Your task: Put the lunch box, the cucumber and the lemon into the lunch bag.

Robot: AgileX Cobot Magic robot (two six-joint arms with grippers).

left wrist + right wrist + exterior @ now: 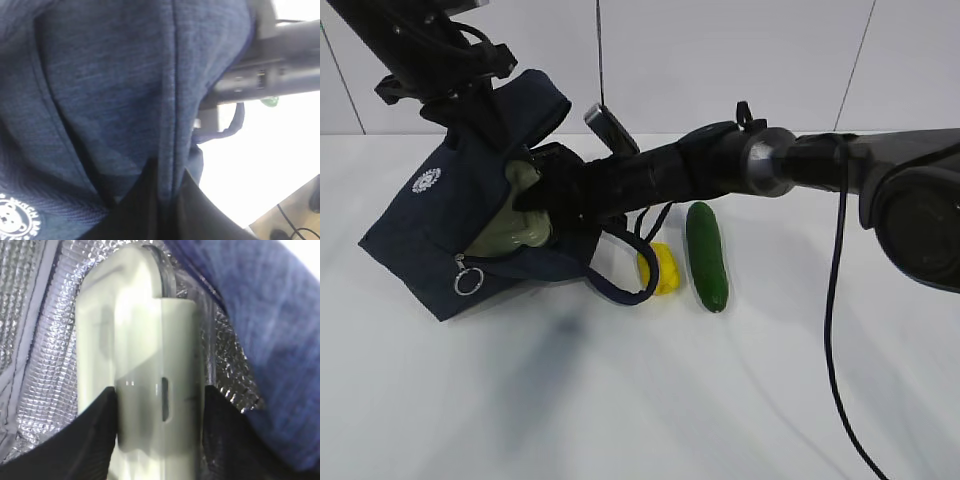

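Observation:
The navy lunch bag [430,230] is tilted on the table with its mouth facing right. My left gripper [490,110] is shut on the bag's upper edge and holds it up; in the left wrist view the fabric [100,90] is pinched between the fingers of the left gripper [170,192]. My right gripper [535,205] is shut on the sage-green lunch box [515,225], which is partly inside the bag's mouth. In the right wrist view the right gripper [160,400] grips the lunch box [150,365] by its sides. The cucumber [706,255] and the lemon [663,268] lie on the table right of the bag.
The bag's silver lining [45,340] surrounds the box. A loop handle [620,290] hangs in front of the lemon. The zipper's ring pull [468,282] hangs at the bag's front. The right arm [270,75] crosses above the lemon and cucumber.

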